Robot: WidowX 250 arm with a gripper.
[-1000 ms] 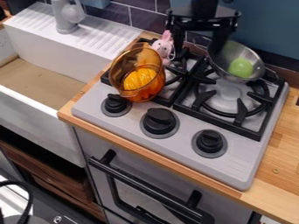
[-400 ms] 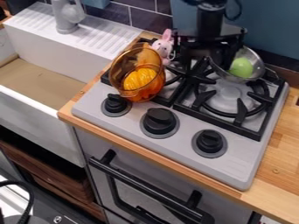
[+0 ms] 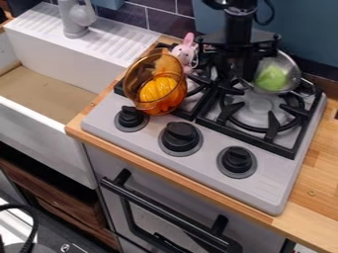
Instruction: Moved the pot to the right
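Hanging at the metal pot's (image 3: 287, 63) rim, the pincer (image 3: 239, 73) is apart or clamped, I cannot tell.

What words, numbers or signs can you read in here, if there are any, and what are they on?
There are none that I can read.
Stove top: faint marks near its front right corner, too faint to make out.
Knobs: no letters or numbers I can read.
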